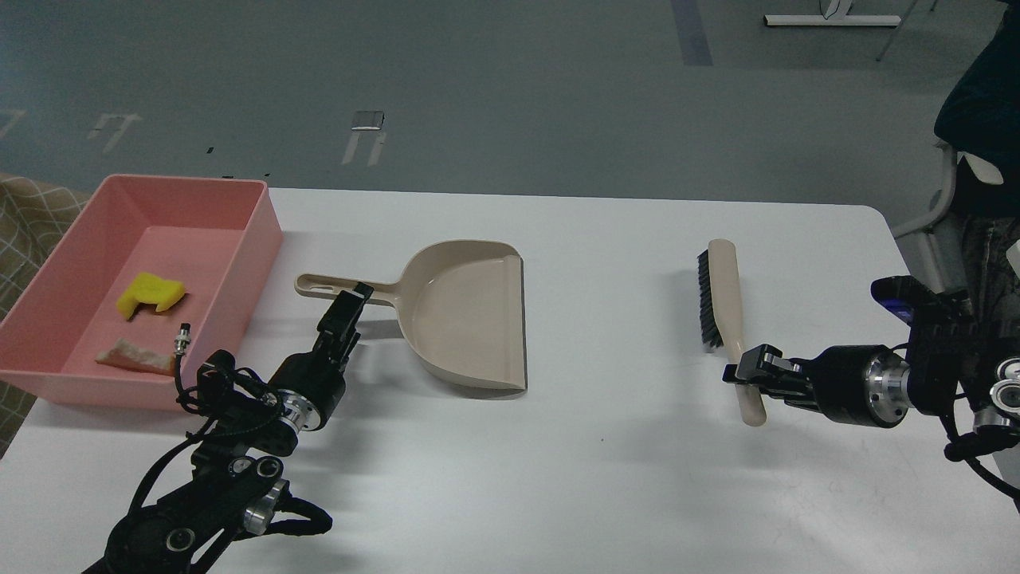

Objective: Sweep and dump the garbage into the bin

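Note:
The pink bin [269, 219] stands at the table's far left. In it lie the garbage scraps: a yellow sponge piece [151, 292] and a white slice with brown crust [134, 356]. The beige dustpan [470, 315] lies flat on the table, empty, its handle pointing left toward the bin. My left gripper [356, 298] is at the near side of that handle and looks released from it. My right gripper [747, 371] is shut on the handle of the brush [727, 295], whose black bristles face left, at the right of the table.
The white table [606, 462] has its right edge close beyond my right arm. A chair and a dark shape [976, 112] stand off the table's right corner. A patterned cloth [32, 215] lies left of the bin.

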`<action>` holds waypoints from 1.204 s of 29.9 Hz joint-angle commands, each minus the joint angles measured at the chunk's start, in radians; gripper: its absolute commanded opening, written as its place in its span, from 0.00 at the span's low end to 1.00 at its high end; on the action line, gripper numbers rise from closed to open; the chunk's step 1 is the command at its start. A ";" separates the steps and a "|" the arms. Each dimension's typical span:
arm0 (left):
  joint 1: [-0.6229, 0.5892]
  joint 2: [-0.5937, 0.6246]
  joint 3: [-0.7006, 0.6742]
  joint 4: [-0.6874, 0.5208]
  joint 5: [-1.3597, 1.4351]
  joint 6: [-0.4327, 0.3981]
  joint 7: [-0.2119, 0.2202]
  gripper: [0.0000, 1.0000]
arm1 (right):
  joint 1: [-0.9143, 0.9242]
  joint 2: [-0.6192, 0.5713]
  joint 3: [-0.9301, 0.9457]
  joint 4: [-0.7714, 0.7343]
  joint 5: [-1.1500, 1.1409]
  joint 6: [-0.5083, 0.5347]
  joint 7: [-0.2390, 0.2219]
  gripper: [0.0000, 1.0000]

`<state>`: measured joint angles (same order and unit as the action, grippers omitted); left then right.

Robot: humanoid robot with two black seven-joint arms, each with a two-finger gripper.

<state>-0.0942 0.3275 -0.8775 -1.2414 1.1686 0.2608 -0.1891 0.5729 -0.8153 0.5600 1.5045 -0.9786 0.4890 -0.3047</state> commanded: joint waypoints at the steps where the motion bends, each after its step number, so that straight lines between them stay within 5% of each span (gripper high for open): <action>1: 0.002 0.008 -0.003 -0.013 -0.001 0.000 -0.001 0.97 | -0.002 -0.001 0.000 0.007 0.000 0.000 -0.004 0.10; 5: 0.002 0.013 -0.006 -0.018 -0.003 0.000 -0.001 0.97 | -0.001 -0.002 0.001 0.007 0.000 0.000 -0.011 0.44; 12: 0.002 0.019 -0.004 -0.021 -0.001 0.000 -0.001 0.97 | -0.001 -0.011 0.003 0.008 0.000 0.000 -0.027 0.70; 14: 0.004 0.030 -0.001 -0.033 -0.003 -0.002 -0.001 0.97 | -0.001 -0.021 0.004 0.016 0.000 0.000 -0.027 0.90; 15: 0.007 0.033 -0.001 -0.038 -0.003 -0.002 -0.001 0.97 | -0.001 -0.028 0.004 0.019 0.000 0.000 -0.027 0.93; 27: 0.126 0.182 -0.027 -0.226 -0.003 -0.066 -0.001 0.97 | -0.001 -0.189 0.084 0.092 0.012 0.000 -0.019 0.95; 36: 0.219 0.291 -0.324 -0.452 -0.101 -0.366 0.002 0.97 | -0.001 -0.188 0.392 0.040 0.097 0.000 -0.013 0.95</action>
<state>0.1322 0.6110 -1.0884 -1.6629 1.1148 -0.0075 -0.1898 0.5724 -1.0185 0.8471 1.5748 -0.8846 0.4885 -0.3184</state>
